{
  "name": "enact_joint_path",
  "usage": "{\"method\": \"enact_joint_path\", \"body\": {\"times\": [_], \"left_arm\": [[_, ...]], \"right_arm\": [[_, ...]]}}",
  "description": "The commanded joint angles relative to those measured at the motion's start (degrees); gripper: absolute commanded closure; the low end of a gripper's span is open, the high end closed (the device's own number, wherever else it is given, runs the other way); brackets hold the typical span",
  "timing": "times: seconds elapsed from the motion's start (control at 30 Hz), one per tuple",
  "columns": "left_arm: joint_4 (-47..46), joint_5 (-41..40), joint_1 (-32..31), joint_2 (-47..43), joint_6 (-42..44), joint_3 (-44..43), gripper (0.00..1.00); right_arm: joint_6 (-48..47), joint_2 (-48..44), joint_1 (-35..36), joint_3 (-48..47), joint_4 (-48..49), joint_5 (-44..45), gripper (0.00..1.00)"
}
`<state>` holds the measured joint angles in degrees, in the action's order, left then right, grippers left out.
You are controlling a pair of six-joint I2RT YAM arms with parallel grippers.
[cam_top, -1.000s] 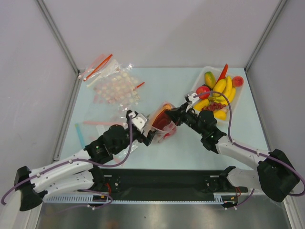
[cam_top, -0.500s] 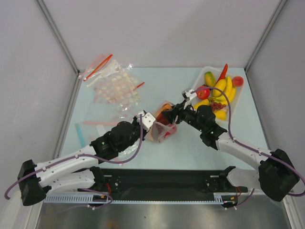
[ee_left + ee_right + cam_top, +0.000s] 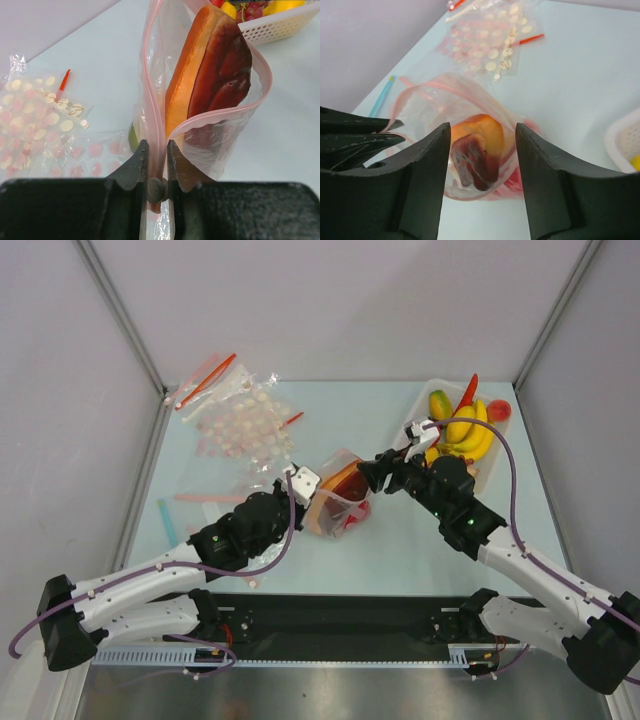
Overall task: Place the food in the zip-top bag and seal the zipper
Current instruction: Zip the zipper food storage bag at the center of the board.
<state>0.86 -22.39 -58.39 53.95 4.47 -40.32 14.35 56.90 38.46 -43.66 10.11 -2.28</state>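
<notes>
We take the white tray (image 3: 285,22) as reference. The zip-top bag (image 3: 340,495) stands on the table to the left of the tray and apart from it, with its mouth gaping upward. An orange and dark red food item (image 3: 210,65) sits upright inside the bag. The left gripper (image 3: 156,150) is at the bag's side away from the tray. Its jaws are narrow and pinch the zipper (image 3: 150,100) at one end of the mouth. The right gripper (image 3: 481,132) hovers over the bag's mouth on the tray side, with its jaws wide apart and nothing between them. The dotted bags (image 3: 245,425) lie farther from the tray, beyond the zip-top bag.
</notes>
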Motion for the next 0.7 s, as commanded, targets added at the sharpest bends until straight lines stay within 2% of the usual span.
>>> {"method": "enact_joint_path", "body": {"times": [0.0,0.37,0.67], "left_arm": [[0.37,-1.69,-0.23,-1.04,-1.75,-2.75,1.0],[0.81,-2.39,-0.23,-1.57,-2.36,-2.66,1.0],[0.89,-2.04,-0.23,-1.57,-2.54,-2.66,1.0]], "right_arm": [[-0.38,-0.22,-0.75,-1.96,-4.48,5.53,0.42],[1.73,3.74,-3.83,-3.36,-7.73,5.19,0.56],[3.23,7.25,-3.83,-4.33,-7.03,-1.41,0.62]]}}
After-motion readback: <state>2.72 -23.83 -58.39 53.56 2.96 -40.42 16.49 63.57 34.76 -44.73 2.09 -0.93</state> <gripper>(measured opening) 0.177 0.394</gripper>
